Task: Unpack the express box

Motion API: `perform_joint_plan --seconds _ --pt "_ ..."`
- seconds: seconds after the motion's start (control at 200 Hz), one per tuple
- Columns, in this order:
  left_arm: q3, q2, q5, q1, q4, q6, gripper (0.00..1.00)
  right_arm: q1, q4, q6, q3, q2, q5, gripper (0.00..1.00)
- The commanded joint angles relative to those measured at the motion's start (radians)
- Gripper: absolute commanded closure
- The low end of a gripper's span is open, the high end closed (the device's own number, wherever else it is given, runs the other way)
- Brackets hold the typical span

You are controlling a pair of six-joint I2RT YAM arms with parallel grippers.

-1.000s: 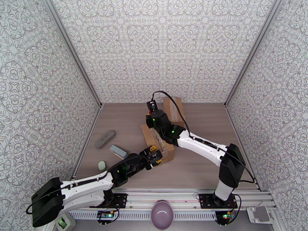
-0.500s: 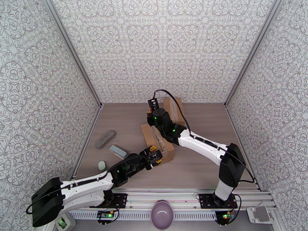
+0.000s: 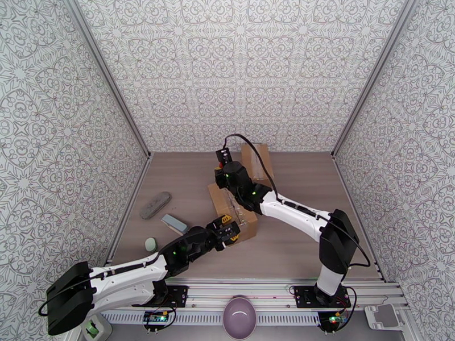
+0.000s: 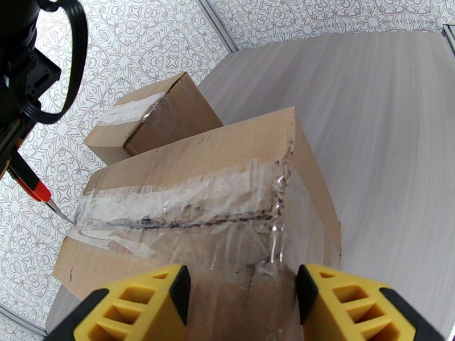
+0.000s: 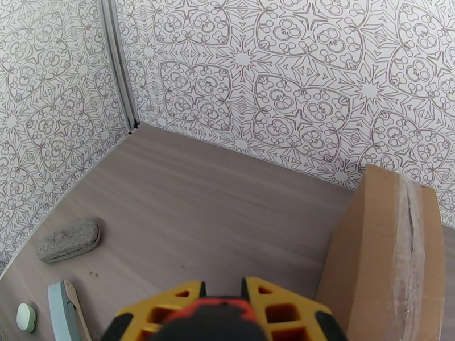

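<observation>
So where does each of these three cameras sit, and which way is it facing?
Top: fixed above and behind the arms, looking down at the table; left arm and right arm show, bases nearest.
Left wrist: on the left arm, looking along the near box toward the far box; left fingers show at the bottom.
Right wrist: on the right arm, facing the back-left corner; right fingers show, pinching the cutter.
Shared: both wrist views catch the far box and cutter.
</observation>
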Motion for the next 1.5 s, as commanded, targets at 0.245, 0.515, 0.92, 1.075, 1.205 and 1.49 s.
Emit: perform_joint_plan --seconds 0.245,0.515,0.92,1.075,1.205,1.49 --pt "-0.014 0.010 -0.012 -0.008 -0.044 -0.010 0.45 -0.006 0.021 -0.035 0.000 0.005 0.032 1.00" --pt "-0.011 0.021 -0.036 -0.007 -0.024 -0.017 0.45 -0.005 -0.004 -0.021 -0.027 -0.008 0.026 1.00" --pt "-0.004 0.044 -0.091 -0.008 0.023 -0.028 0.46 -0.003 -0.055 0.031 -0.059 -0.054 0.025 1.00" --pt "-0.004 0.045 -0.118 -0.008 0.028 -0.037 0.46 -0.002 -0.070 0.042 -0.072 -0.070 0.032 1.00" --pt "-0.006 0.044 -0.138 -0.009 0.035 -0.043 0.46 -0.002 -0.085 0.050 -0.081 -0.082 0.025 1.00" --pt "-0.002 0.053 -0.165 -0.009 0.051 -0.050 0.47 0.000 -0.101 0.067 -0.108 -0.113 0.017 1.00"
